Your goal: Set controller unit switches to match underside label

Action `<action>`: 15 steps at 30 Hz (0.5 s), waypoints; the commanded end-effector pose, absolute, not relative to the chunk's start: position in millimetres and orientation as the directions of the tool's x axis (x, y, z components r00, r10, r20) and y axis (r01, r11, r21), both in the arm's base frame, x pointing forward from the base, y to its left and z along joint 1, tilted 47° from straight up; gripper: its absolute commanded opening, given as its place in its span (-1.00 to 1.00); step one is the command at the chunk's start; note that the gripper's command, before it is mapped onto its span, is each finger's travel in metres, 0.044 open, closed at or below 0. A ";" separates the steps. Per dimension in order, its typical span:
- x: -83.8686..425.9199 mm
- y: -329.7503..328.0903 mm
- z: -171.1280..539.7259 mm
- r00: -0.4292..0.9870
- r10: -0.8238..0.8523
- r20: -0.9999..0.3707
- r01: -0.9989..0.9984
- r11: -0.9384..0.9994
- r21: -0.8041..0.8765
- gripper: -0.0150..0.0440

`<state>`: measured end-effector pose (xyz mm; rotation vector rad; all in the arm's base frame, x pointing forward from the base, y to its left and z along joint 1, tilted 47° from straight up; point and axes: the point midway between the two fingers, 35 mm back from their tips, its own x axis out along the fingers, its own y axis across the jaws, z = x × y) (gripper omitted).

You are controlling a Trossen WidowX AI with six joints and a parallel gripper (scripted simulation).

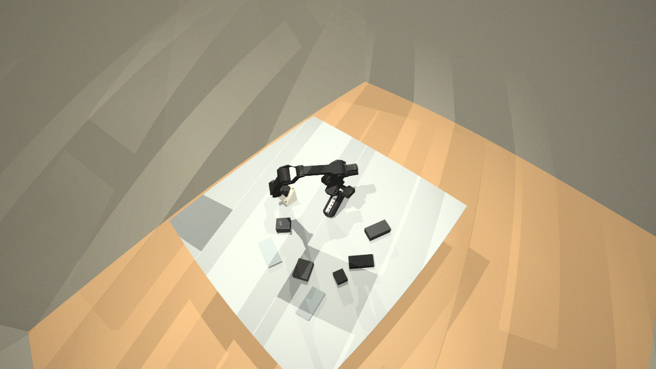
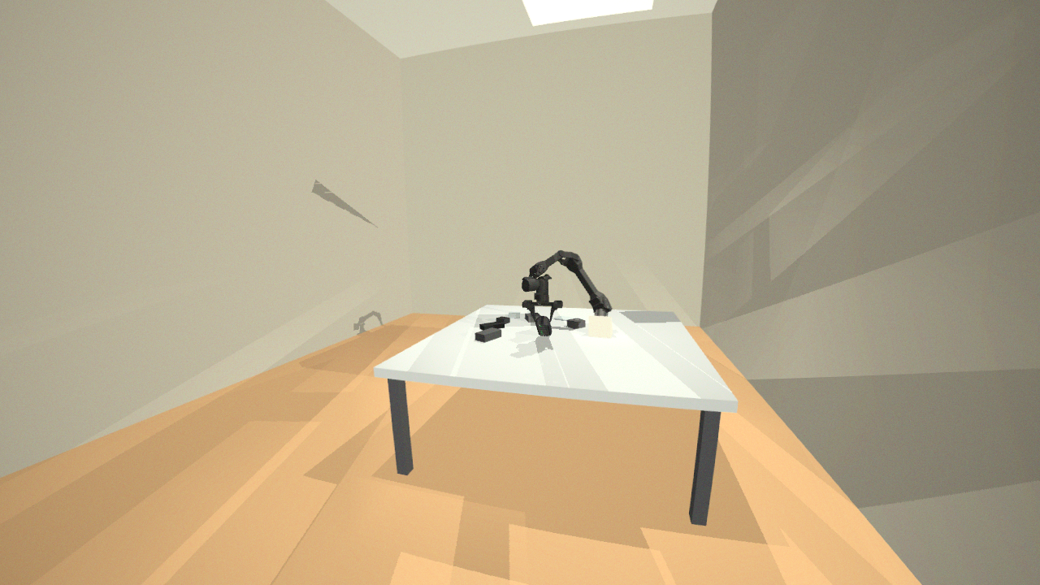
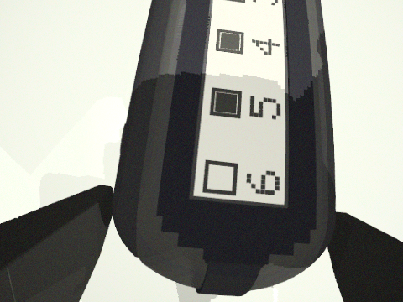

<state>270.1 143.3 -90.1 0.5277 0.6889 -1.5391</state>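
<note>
The dark grey controller unit point(image 1: 331, 208) point(image 2: 543, 327) point(image 3: 176, 168) is turned over, its white label facing up towards my wrist camera. It looks tilted and raised a little above the bench point(image 1: 412, 202) point(image 2: 582, 370). My gripper point(image 1: 340, 190) point(image 2: 543, 317) point(image 3: 224, 214) is shut on the unit, one finger against each long side near the number 6 end. In the wrist view, squares 4 point(image 3: 230, 41) and 5 point(image 3: 226, 103) are filled and square 6 point(image 3: 220, 178) is empty. Square 3 is cut off at the top edge; squares 1 and 2 are out of view. The rocker switches are hidden underneath.
A beige block point(image 1: 289, 197) point(image 2: 600, 327) stands by the arm's base. Several dark modules lie around, including one point(image 1: 283, 224) point(image 2: 575, 323) near the beige block and one point(image 1: 377, 229) point(image 2: 487, 334) across the bench. Two pale plates point(image 1: 270, 252) point(image 1: 310, 303) lie farther out.
</note>
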 end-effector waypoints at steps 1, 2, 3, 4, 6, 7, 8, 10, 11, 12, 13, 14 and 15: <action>272.6 144.1 -81.5 -0.079 -0.713 -0.697 0.995 -0.009 -0.103 0.65; 272.7 143.9 -80.7 -0.079 -0.713 -0.697 0.995 -0.009 -0.103 0.65; 272.7 143.8 -79.9 -0.079 -0.713 -0.697 0.995 -0.009 -0.103 0.65; 272.8 143.7 -79.1 -0.079 -0.713 -0.697 0.995 -0.009 -0.103 0.65; 273.0 143.4 -77.5 -0.079 -0.713 -0.697 0.995 -0.009 -0.103 0.65; 273.1 143.2 -76.7 -0.079 -0.713 -0.697 0.995 -0.009 -0.104 0.65; 273.2 143.0 -75.9 -0.079 -0.713 -0.697 0.995 -0.009 -0.104 0.65; 273.3 142.7 -74.3 -0.079 -0.713 -0.697 0.995 -0.009 -0.104 0.65; 273.4 142.5 -73.6 -0.079 -0.713 -0.697 0.995 -0.009 -0.104 0.65; 273.5 142.4 -72.8 -0.079 -0.713 -0.697 0.995 -0.009 -0.104 0.65; 273.5 142.2 -72.1 -0.079 -0.713 -0.697 0.995 -0.009 -0.104 0.65; 273.6 142.0 -71.5 -0.079 -0.713 -0.697 0.995 -0.009 -0.104 0.65; 273.7 141.9 -70.8 -0.079 -0.713 -0.697 0.995 -0.009 -0.104 0.65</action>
